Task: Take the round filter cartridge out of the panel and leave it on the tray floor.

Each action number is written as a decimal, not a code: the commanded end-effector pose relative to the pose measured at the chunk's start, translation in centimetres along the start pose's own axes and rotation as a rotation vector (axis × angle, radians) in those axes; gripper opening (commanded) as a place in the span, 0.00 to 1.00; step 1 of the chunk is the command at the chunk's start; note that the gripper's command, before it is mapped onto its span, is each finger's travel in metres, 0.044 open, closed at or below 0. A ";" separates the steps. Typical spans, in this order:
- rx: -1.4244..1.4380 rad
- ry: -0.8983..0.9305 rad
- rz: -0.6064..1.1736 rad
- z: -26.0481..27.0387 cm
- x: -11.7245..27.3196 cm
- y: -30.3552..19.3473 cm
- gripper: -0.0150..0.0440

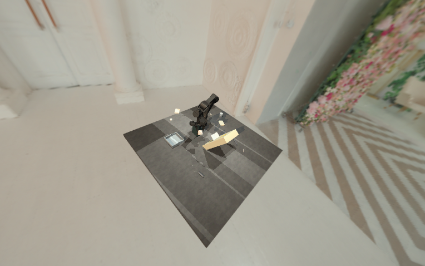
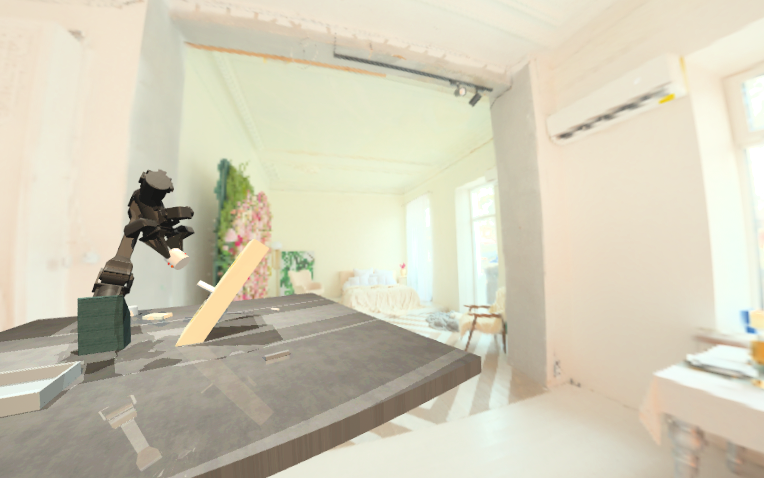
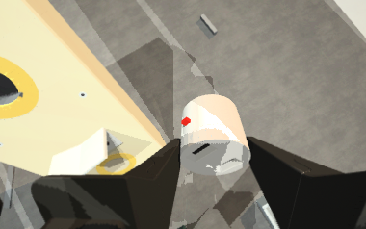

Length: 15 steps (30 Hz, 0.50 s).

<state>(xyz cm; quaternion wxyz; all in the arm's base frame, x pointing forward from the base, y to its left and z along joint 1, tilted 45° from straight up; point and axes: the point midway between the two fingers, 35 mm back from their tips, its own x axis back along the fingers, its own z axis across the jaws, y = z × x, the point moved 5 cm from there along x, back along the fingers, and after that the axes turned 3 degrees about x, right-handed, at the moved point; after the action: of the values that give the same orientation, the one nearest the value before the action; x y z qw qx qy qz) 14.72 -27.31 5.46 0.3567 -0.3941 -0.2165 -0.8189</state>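
The white round filter cartridge (image 1: 199, 132) (image 2: 179, 259) (image 3: 212, 117) is out of the panel, in the air. A red mark shows on its side and a dark slot on its grey end face in the wrist view. My gripper (image 3: 212, 142) is shut on it, one finger on each side. The tilted cream service panel (image 1: 219, 141) (image 2: 225, 293) (image 3: 63, 63) stands beside it, to the left in the wrist view, its yellow-ringed hole empty. The grey-white tray (image 1: 168, 143) (image 2: 59, 387) lies on the table, apart from and lower than the cartridge.
A dark green block (image 2: 100, 325) is at the arm's base, between panel and tray in the exterior view. A white plate (image 1: 215, 136) (image 2: 205, 285) (image 3: 79, 156) juts from the panel's face. A small grey bar (image 1: 201, 174) (image 2: 276, 356) (image 3: 208, 24) lies beyond the panel.
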 end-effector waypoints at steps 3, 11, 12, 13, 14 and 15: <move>-0.260 -0.141 0.000 -4.6 0.3 -1.3 0.25; -0.560 -0.301 -0.031 -9.4 0.9 -3.1 0.25; -0.567 -0.304 -0.032 -9.5 0.9 -3.2 0.25; -0.567 -0.304 -0.032 -9.5 0.9 -3.2 0.25; -0.567 -0.304 -0.032 -9.5 0.9 -3.2 0.25; -0.567 -0.304 -0.032 -9.5 0.9 -3.2 0.25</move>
<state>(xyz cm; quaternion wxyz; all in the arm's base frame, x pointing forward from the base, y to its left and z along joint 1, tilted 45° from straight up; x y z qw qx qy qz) 7.77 -31.31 0.69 0.2002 -0.5786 -0.0496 -0.7891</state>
